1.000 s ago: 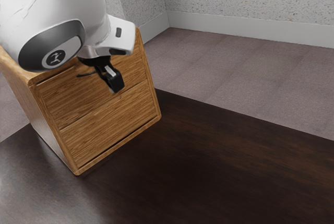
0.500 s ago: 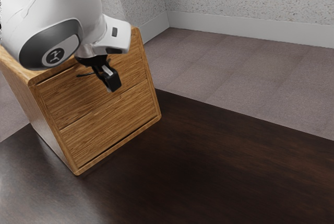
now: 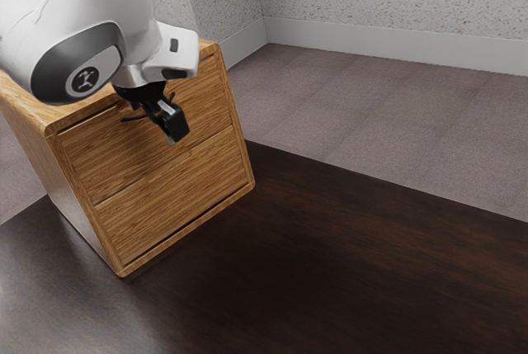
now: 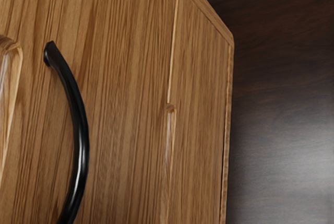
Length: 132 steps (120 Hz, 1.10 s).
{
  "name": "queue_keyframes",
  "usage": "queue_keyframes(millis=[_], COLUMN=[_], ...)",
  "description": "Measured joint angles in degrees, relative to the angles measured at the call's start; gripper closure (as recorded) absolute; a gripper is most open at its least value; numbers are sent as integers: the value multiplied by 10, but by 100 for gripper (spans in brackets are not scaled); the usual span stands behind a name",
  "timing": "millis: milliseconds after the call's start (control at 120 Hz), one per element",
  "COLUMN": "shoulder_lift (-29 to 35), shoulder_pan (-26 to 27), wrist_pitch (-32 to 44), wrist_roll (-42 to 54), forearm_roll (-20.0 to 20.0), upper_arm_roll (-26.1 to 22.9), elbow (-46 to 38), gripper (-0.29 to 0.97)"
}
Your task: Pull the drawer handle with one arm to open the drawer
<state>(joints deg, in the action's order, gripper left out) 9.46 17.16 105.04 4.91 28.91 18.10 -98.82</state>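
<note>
Your fingers [image 3: 175,125] hung beside the handle [image 4: 82,130], their gap impossible to judge, holding nothing, and the drawer [image 3: 124,152] sat shut, every pull undone.

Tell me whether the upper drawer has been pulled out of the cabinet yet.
No, the upper drawer front lies flush with the cabinet in the exterior view, with no gap around it.

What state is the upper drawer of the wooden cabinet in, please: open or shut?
Shut: the upper drawer front of the light wooden cabinet lies flush with the lower drawer front, with only thin seams around it.
</note>
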Motion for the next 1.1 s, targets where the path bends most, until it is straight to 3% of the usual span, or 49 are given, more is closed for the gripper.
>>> queue_keyframes(millis=[1100], shoulder_lift=[-15], shoulder_pan=[12], wrist_pitch=[6], wrist_roll=[3], forearm_roll=[-6], upper_arm_roll=[23], elbow=[6], gripper=[0])
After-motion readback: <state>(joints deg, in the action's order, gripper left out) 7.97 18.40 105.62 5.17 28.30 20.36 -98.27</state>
